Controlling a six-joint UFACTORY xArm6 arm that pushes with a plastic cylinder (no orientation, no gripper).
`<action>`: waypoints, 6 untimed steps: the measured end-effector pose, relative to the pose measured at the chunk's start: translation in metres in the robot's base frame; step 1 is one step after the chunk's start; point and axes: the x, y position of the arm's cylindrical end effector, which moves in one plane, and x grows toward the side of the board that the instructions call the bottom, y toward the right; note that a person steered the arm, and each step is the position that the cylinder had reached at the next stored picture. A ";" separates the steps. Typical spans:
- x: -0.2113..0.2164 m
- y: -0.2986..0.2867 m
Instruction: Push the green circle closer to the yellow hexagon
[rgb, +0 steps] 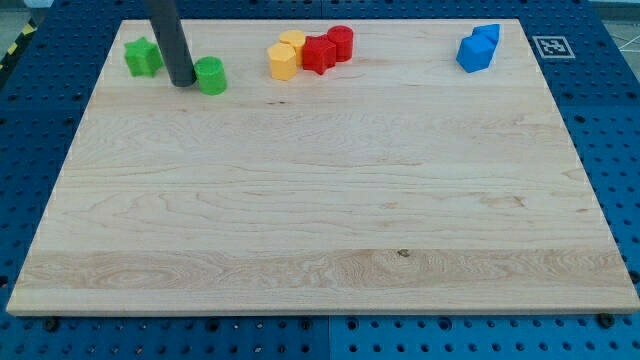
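The green circle (211, 76) sits on the wooden board near the view's top left. My tip (183, 83) stands right against its left side. The yellow hexagon (283, 61) lies to the circle's right, a short gap away, with a second yellow block (293, 41) just behind it. A second green block (143, 57) of irregular shape stays to the left of my rod.
Two red blocks (319, 53) (340, 42) touch the yellow pair on its right. Two blue blocks (473, 53) (487, 36) sit near the board's top right. A marker tag (551, 46) lies off the board's top right corner.
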 end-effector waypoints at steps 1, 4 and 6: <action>0.000 0.003; 0.040 0.047; 0.026 0.024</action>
